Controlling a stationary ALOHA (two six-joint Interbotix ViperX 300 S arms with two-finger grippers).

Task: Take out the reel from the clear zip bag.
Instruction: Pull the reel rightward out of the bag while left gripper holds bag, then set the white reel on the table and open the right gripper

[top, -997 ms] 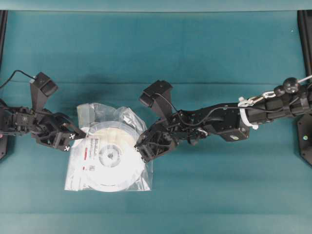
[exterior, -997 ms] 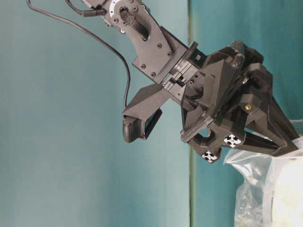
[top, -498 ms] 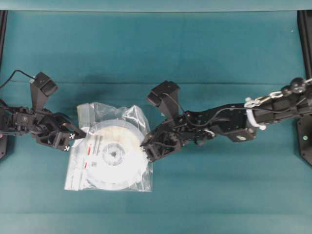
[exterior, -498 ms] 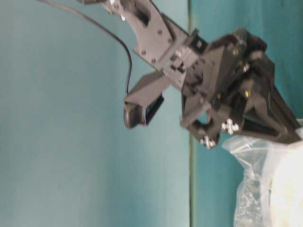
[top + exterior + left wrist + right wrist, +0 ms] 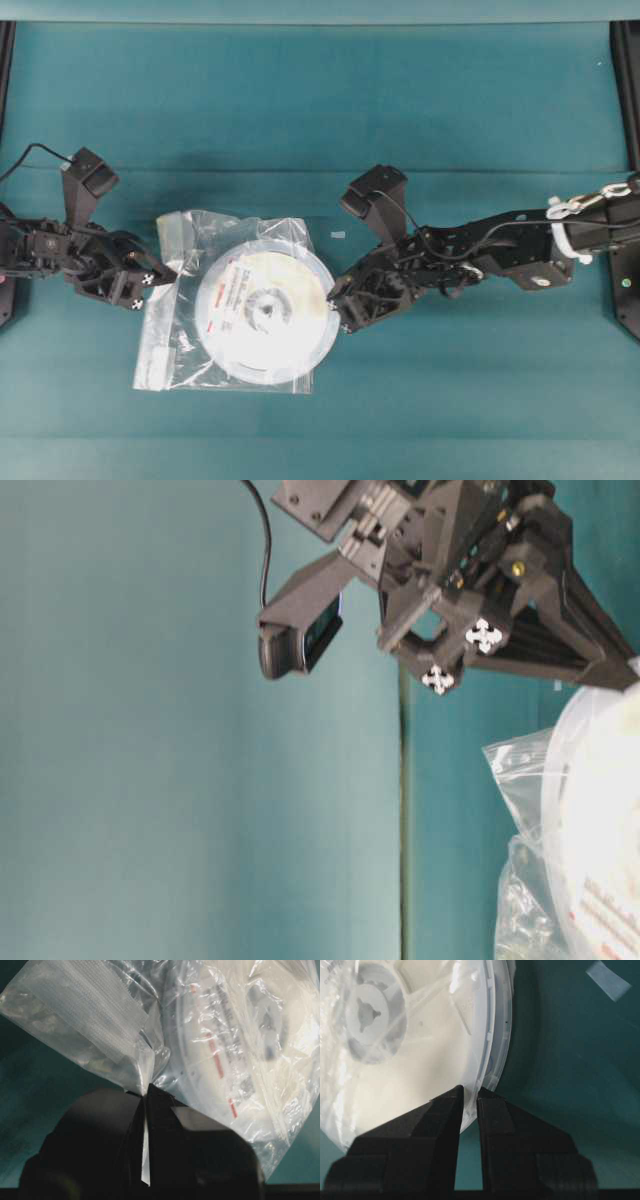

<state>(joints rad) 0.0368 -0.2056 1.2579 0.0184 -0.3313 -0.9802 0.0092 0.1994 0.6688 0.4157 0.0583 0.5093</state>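
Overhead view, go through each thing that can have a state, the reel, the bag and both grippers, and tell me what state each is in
reel: partly out of the bag, right rim gripped
bag: lying flat, open on its right side, left edge pinched
left gripper: shut on the bag
right gripper: shut on the reel's rim

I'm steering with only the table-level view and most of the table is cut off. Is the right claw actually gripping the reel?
Observer: Yes. The right wrist view shows the right claw clamped on the rim of the reel.
Operator: And the bag?
Observer: The left claw is shut on a pinched fold of the clear zip bag, beside its whitish zip strip.
Operator: Is the reel out yet?
Observer: Partly. Overhead, the reel's right edge sticks out past the bag's edge; the rest sits inside.
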